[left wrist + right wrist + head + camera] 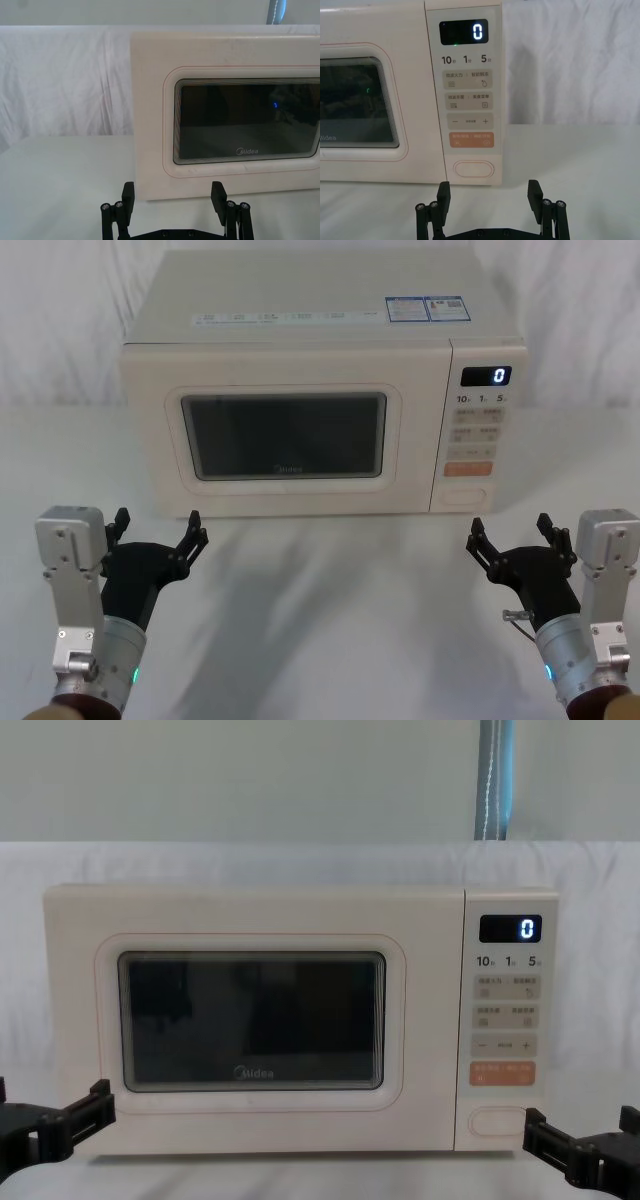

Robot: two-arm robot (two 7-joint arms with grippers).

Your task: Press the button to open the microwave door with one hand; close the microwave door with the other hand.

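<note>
The microwave door (285, 435) sits shut on a cream Midea microwave at the middle of the white-draped tabletop (330, 600), and the button (474, 169), a blank pill-shaped key, lies at the foot of the control panel (480, 430), below the orange key (471, 139). It likely wants a short, firm, straight push from one fingertip; the oven looks heavy enough not to slide. The door should swing stiffly on its left hinge, so push flat on its frame (not the glass). Nothing can be made out through the dark window. The left end effector (157, 530) and right end effector (512, 533) hover released, near the front, touching nothing.
</note>
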